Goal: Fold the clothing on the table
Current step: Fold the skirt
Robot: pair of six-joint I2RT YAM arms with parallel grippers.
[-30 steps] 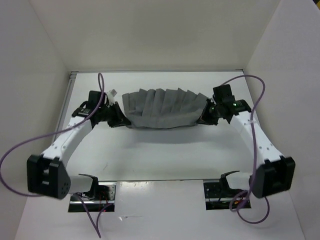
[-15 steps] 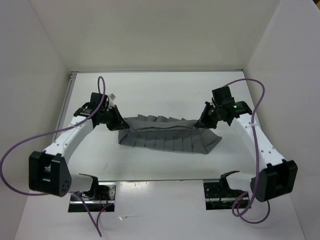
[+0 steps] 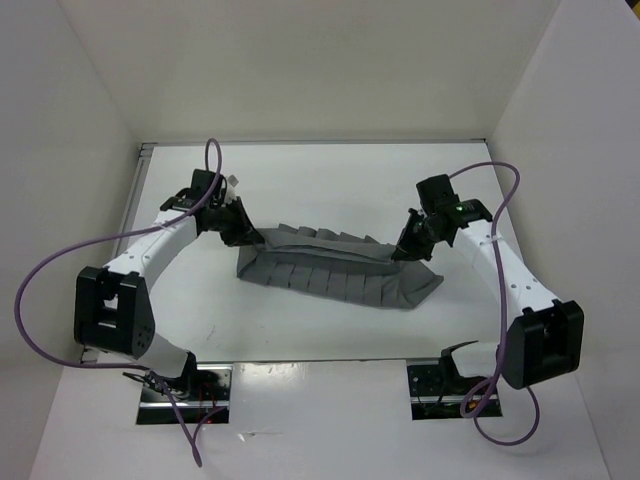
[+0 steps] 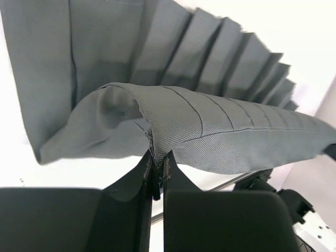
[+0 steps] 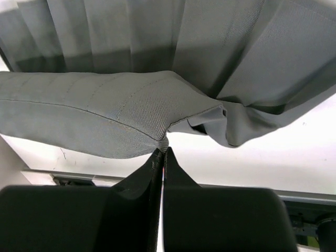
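The clothing (image 3: 335, 272), a dark grey pleated garment, lies stretched left to right on the white table (image 3: 320, 185), its pleats fanning toward the near side. Its upper band is lifted off the table between the two grippers. My left gripper (image 3: 248, 238) is shut on the band's left end; in the left wrist view the fingertips (image 4: 159, 157) pinch a fold of the clothing (image 4: 226, 136). At the band's right end my right gripper (image 3: 403, 250) is likewise shut, its tips (image 5: 161, 151) clamping the clothing (image 5: 100, 113) at a puckered seam.
White walls close the table on the left, back and right. Purple cables (image 3: 40, 290) loop from both arms. The arm bases sit on metal mounts (image 3: 185, 385) at the near edge, with a metal strip between them.
The clothing, held up and spread between the grippers a second ago, has come down; its pleated part now lies on the table. Both grippers sank with the band and stayed shut.
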